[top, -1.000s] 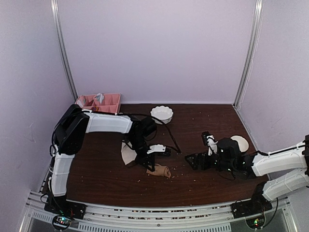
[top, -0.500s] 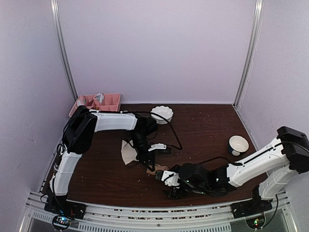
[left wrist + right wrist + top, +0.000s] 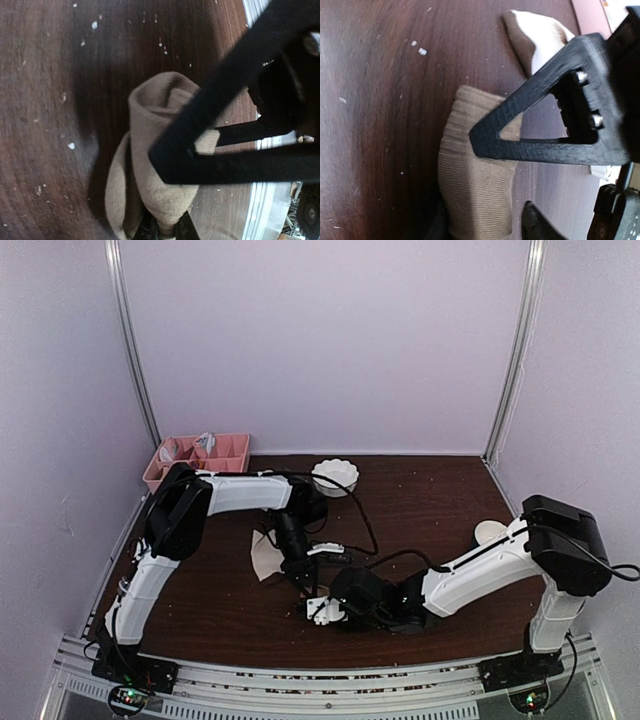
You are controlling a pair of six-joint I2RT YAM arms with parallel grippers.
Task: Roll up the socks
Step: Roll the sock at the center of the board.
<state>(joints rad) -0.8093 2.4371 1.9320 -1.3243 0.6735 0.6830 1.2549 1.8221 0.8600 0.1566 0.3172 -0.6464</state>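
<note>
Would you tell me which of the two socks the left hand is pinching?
The plain tan-brown sock, partly rolled, is in the left hand; the cream, brown-patched sock lies flat beside it.

Left arm (image 3: pixel 240 492) and right arm (image 3: pixel 480 562) look identical tbh: fat white tubes, chunky black joints, a thin black cable (image 3: pixel 365 525) looping loose, plus two shiny screws (image 3: pixel 580 77) in a matte black triangular bracket (image 3: pixel 540 150).

no legible txt, no labels, no nos.
</note>
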